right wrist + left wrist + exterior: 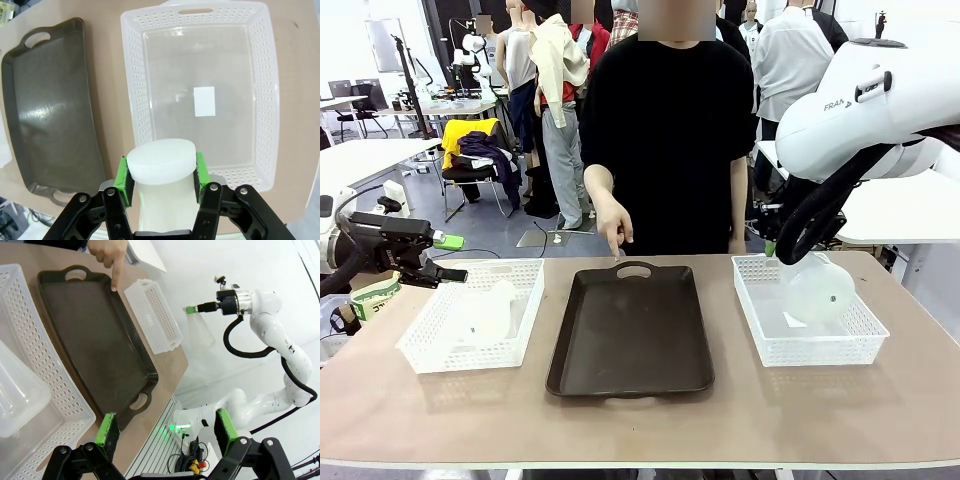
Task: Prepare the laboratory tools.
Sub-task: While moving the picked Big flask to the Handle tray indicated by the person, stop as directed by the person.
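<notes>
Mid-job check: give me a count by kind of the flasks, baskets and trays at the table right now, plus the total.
Flasks: 2 (left flask, right flask)
Baskets: 2 (left basket, right basket)
Trays: 1 (brown tray)
Total: 5

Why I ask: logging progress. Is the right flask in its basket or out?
Out: the right gripper holds the flask in the air, above its basket.
</notes>
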